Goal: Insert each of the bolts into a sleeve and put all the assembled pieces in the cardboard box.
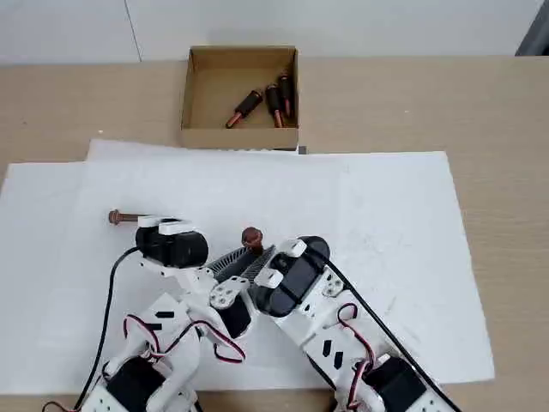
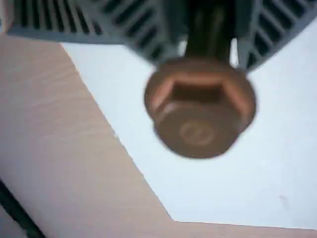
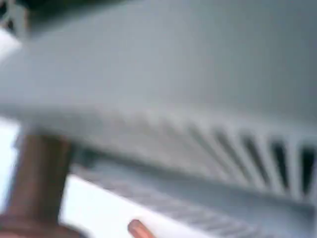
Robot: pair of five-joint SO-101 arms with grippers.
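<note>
A spare bolt (image 1: pixel 125 217) lies on the white paper (image 1: pixel 386 223) at far left, unsleeved. Further right the left gripper (image 2: pixel 208 34) has its jaws clenched on a second bolt (image 2: pixel 200 108) — the dark length between them may be its sleeve, though the close view is too blurred to be sure. The right gripper (image 1: pixel 264 257) sits just beside it, its jaws' state I cannot tell; joining seems in hand — next, seat the bolt fully, then carry it to the cardboard box (image 1: pixel 196 137)

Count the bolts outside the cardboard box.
2: a loose bolt on the white paper, a held bolt in the left end effector. Others may be hidden.
</note>
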